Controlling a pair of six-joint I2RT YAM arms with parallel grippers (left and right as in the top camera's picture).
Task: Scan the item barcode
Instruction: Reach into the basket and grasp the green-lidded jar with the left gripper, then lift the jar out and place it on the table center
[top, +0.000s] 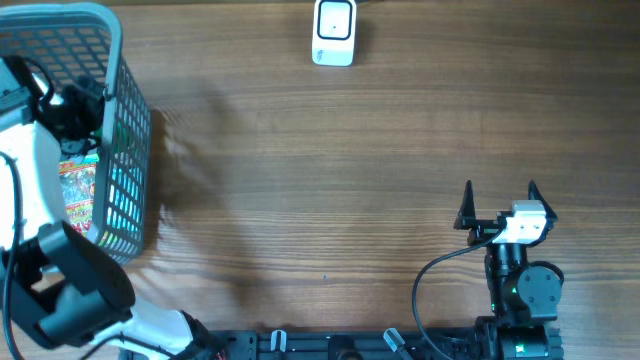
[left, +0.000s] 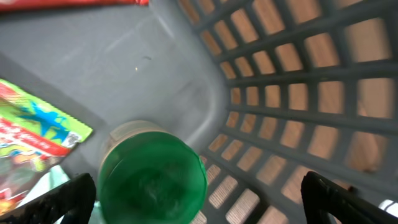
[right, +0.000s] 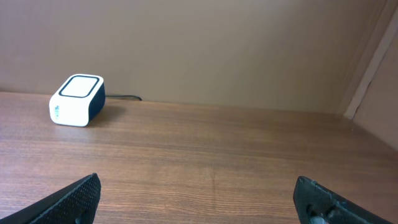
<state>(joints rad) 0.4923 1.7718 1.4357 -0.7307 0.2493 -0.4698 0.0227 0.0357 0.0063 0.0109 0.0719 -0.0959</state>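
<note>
A grey mesh basket (top: 125, 130) stands at the table's left edge, and my left arm reaches down into it. In the left wrist view, a container with a green lid (left: 152, 180) lies on the basket floor between the wide-open jaws of my left gripper (left: 202, 202), closer to the left finger. A colourful snack packet (left: 31, 143) lies beside it, and the packet (top: 78, 185) also shows from overhead. The white and dark barcode scanner (top: 334, 32) sits at the far middle of the table. My right gripper (top: 500, 195) rests open and holds nothing near the front right.
The basket wall (left: 298, 74) curves close around the right side of my left gripper. A red edge of another package (left: 68, 2) shows at the top of that view. The scanner (right: 76, 99) has a cable running behind it. A wall closes off the far side.
</note>
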